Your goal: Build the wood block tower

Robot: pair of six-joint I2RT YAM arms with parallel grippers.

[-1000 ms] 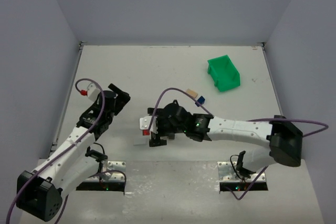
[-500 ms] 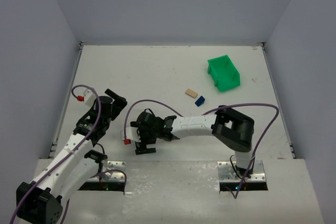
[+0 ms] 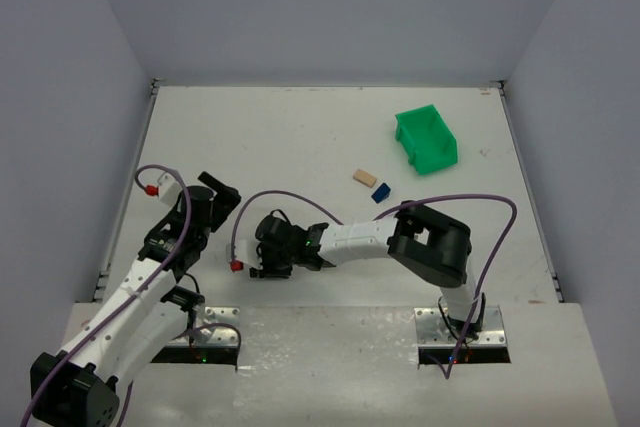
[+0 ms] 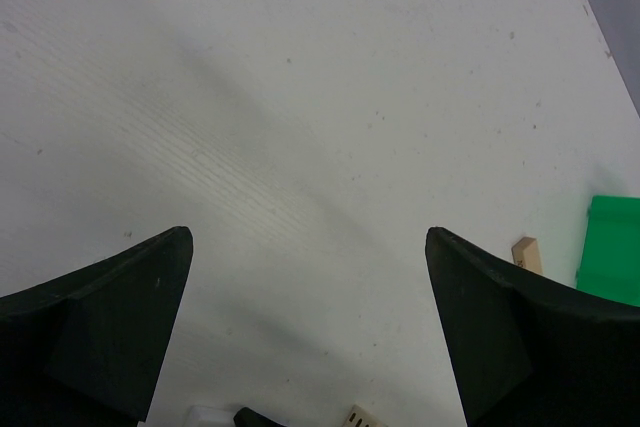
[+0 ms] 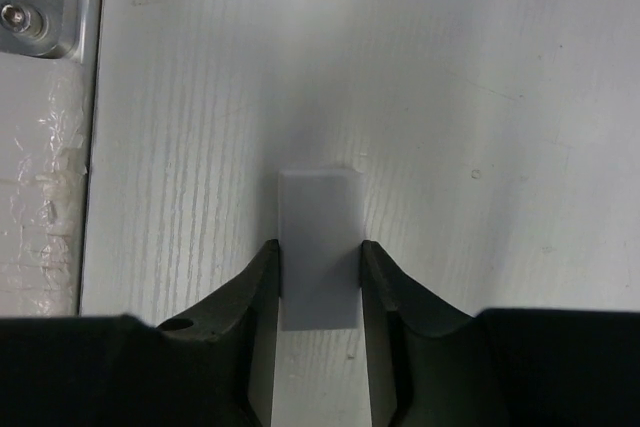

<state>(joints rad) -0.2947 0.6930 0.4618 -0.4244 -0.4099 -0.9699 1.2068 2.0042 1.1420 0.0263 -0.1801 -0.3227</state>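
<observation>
Pale plank (image 5: 318, 209) is pinched about its middle in the right gripper (image 5: 318, 259), low over the desk (image 3: 300, 127) by its near edge; left gripper (image 4: 307, 247) hangs wide apart, holding nothing. No tower yet: tan block (image 3: 364, 177) and blue piece (image 3: 380, 192) lie just beside each other near the bin (image 3: 427, 140), well apart from the plank. Risk: the plank may pivot or slip on the carry, and a skewed set-down could knock the small pieces away.
</observation>
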